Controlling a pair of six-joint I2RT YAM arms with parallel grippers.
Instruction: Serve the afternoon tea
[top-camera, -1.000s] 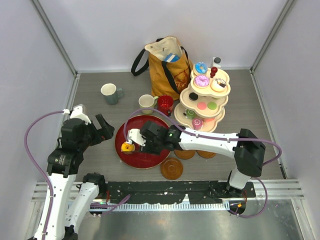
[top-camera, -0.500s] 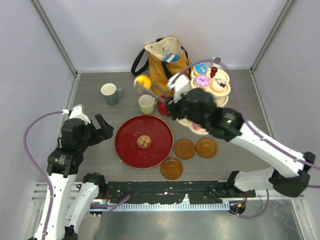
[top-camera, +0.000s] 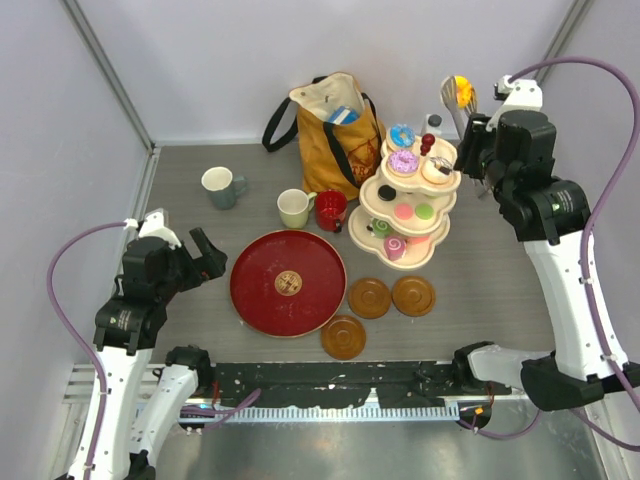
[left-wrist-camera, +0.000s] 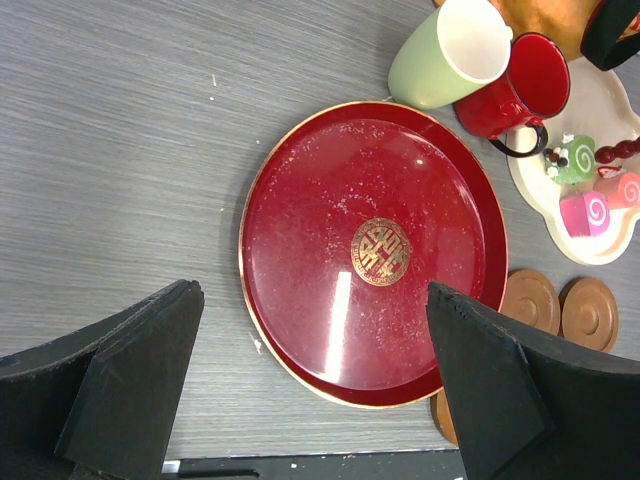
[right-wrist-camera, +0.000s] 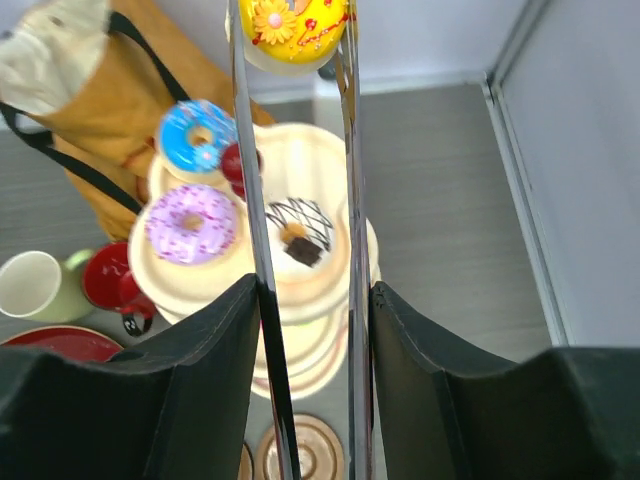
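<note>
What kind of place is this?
Likely a robot test booth: plain walls box in a small table, with a left arm and a right arm bolted at its edge.

Clipped at the edges
Right wrist: donut (right-wrist-camera: 290, 30) cut by top edge, tongs (right-wrist-camera: 252, 200) by bottom; left wrist: stand (left-wrist-camera: 598, 105) cropped right.

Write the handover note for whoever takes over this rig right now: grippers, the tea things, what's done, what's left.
Left gripper: open, holding nothing, in the air left of the big round red tray.
Right gripper: shut on metal tongs that pinch a yellow toy donut, in the air near the cream three-tier stand.
Done: sweets sit on all three tiers.
To do: probably place the yellow donut; grey-green mug, pale green mug and red mug stand on the table, off the three brown round saucers.
</note>
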